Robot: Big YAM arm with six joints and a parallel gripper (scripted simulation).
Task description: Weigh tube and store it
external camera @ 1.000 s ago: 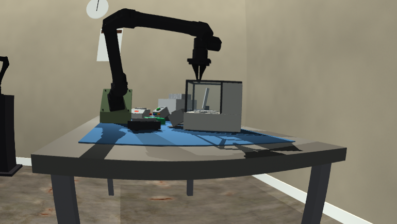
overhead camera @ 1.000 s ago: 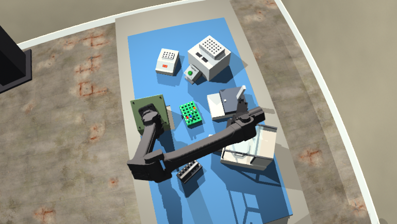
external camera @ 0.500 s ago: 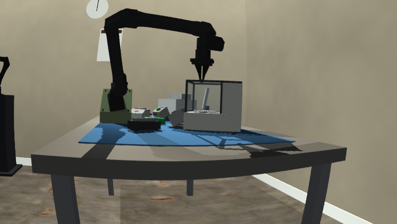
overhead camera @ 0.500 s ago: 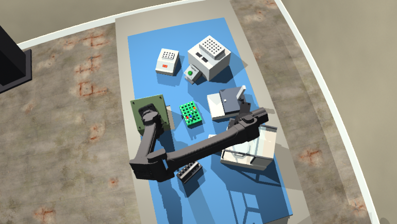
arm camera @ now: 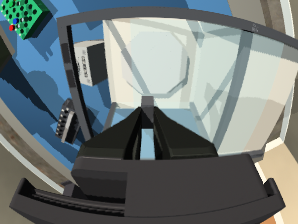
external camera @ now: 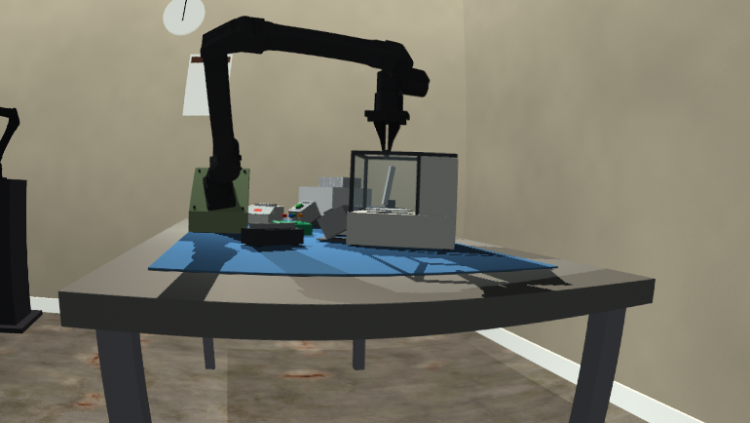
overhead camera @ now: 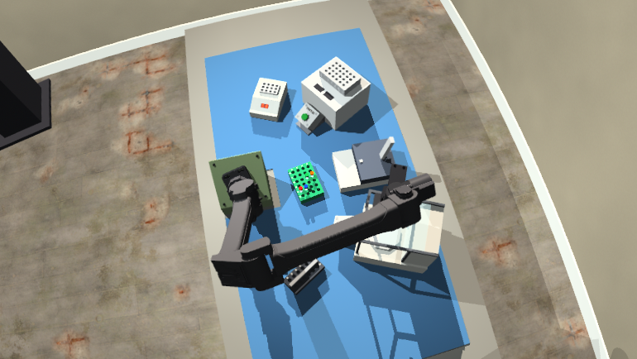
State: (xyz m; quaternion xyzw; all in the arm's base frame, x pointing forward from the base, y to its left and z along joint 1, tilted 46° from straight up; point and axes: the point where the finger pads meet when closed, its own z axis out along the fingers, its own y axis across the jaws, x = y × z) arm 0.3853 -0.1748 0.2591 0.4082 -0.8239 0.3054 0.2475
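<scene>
Tube A's orange cap shows in the green rack RK. The balance stands upright; its octagonal pan shows through glass and bears nothing. My gripper is at the balance's top, somewhat back from its front edge, shut on the small dark handle of the door. How far the door stands open is hard to tell. The dry block DB is at the far left. The PRINT key and the lamp cannot be made out.
The mixer MX stands right of the dry block. The spectrophotometer SP, with a raised white part, adjoins the balance's left. The magnet block MG is on the near right. Red and blue caps stand in the rack.
</scene>
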